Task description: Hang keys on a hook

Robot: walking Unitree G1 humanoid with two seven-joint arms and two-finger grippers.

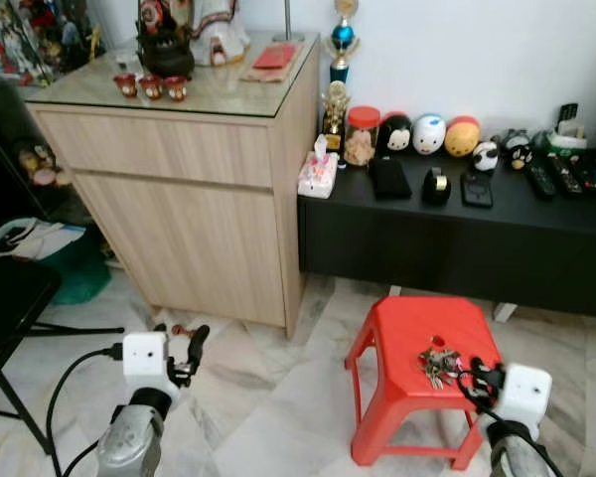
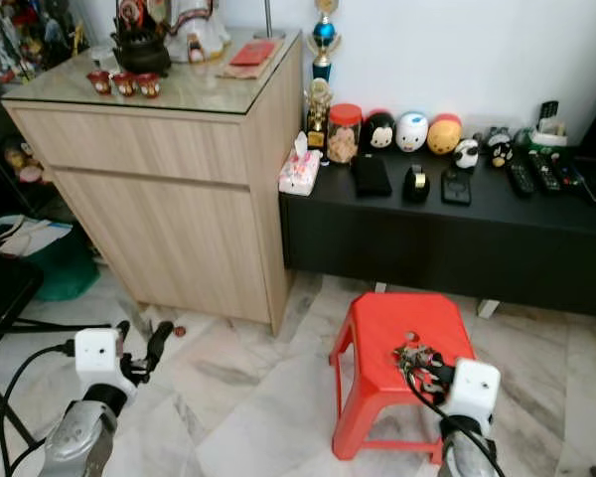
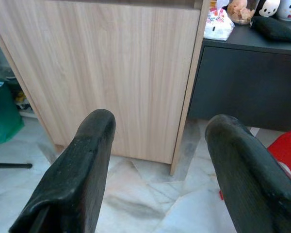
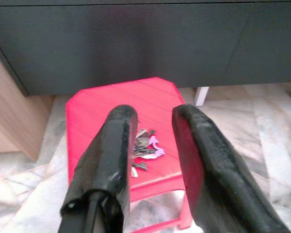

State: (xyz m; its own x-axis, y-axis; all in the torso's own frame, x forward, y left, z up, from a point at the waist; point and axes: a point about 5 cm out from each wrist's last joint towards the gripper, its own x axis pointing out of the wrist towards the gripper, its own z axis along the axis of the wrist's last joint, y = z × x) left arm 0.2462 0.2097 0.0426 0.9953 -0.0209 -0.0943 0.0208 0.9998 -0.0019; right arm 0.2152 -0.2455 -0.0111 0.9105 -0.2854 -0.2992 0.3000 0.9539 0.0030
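Observation:
A bunch of keys with a pink tag lies on top of a small red plastic stool on the marble floor. My right gripper hovers at the stool's near right corner, just short of the keys. In the right wrist view its two black fingers stand apart, open, and the keys show in the gap beyond them. My left gripper is held low over the floor in front of the wooden cabinet, open and holding nothing, its fingers spread wide.
A light wooden cabinet stands at the left. A low black bench along the white wall carries toys, remotes and a tissue pack. A black chair and a green bag are at the far left.

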